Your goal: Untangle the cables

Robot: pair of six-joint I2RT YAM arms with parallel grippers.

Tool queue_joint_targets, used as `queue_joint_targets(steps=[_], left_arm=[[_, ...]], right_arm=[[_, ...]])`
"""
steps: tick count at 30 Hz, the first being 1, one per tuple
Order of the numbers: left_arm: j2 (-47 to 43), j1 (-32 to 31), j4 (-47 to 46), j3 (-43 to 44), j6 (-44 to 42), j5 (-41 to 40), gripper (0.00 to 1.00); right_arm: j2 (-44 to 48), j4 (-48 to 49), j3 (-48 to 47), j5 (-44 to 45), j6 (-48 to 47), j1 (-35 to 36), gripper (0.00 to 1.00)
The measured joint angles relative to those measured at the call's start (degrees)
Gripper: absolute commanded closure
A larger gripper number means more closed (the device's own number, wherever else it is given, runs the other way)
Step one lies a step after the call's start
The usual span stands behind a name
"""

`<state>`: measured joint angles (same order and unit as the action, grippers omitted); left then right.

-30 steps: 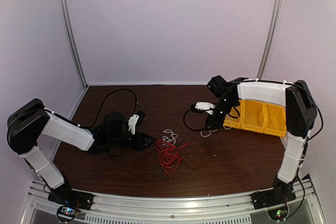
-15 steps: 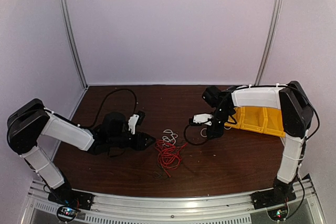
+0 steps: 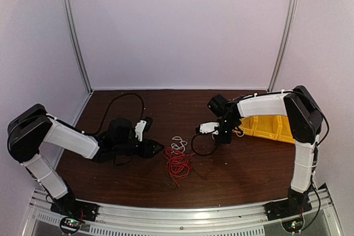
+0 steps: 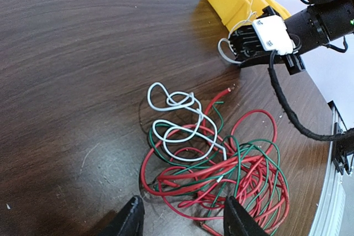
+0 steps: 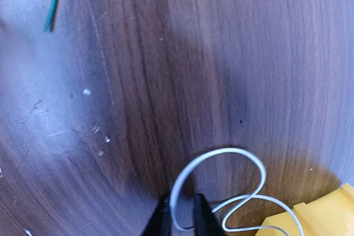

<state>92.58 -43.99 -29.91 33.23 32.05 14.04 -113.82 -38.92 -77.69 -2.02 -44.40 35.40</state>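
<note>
A tangle of red cable lies mid-table with a white cable looped on its far side. In the left wrist view the red cable is interlaced with a green wire and the white cable. No separate black coil shows. My left gripper is open, and its jaws stand just short of the tangle's near edge. My right gripper is low, left of the yellow bin. It is shut on a second white cable that trails toward the bin.
A yellow bin stands at the right, behind the right gripper, and its corner shows in the right wrist view. A thick black robot cable loops on the table below the right wrist. Another arcs behind the left arm.
My right gripper has moved down and closed on the white cable. The left arm and the tangle have not moved.
</note>
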Motion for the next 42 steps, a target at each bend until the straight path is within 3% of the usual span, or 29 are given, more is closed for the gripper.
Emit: queue_joint_targets(steps=[7, 12, 17, 24, 39, 42], left_arm=[[0.0, 0.0, -0.02, 0.0, -0.02, -0.17, 0.5], [0.09, 0.0, -0.11, 0.0, -0.02, -0.15, 0.5], [1.51, 0.0, -0.52, 0.0, -0.02, 0.04, 0.5], [1.95, 0.0, -0.68, 0.0, -0.02, 0.15, 0.5], [1.81, 0.0, -0.55, 0.0, -0.02, 0.13, 0.5], [1.81, 0.0, -0.42, 0.09, -0.04, 0.15, 0.5]], right_arm=[[0.92, 3.96, 0.5, 2.99, 1.31, -0.02, 1.0], [9.11, 4.55, 1.05, 6.25, 1.36, -1.33, 1.0], [13.44, 3.63, -5.64, 7.52, 1.62, -6.86, 1.0], [11.98, 4.28, -7.23, 8.28, 1.75, -14.93, 1.0], [4.46, 4.63, -5.27, 0.0, 6.69, -18.05, 1.0], [3.58, 4.33, -5.27, -1.44, 7.58, -19.06, 0.88]])
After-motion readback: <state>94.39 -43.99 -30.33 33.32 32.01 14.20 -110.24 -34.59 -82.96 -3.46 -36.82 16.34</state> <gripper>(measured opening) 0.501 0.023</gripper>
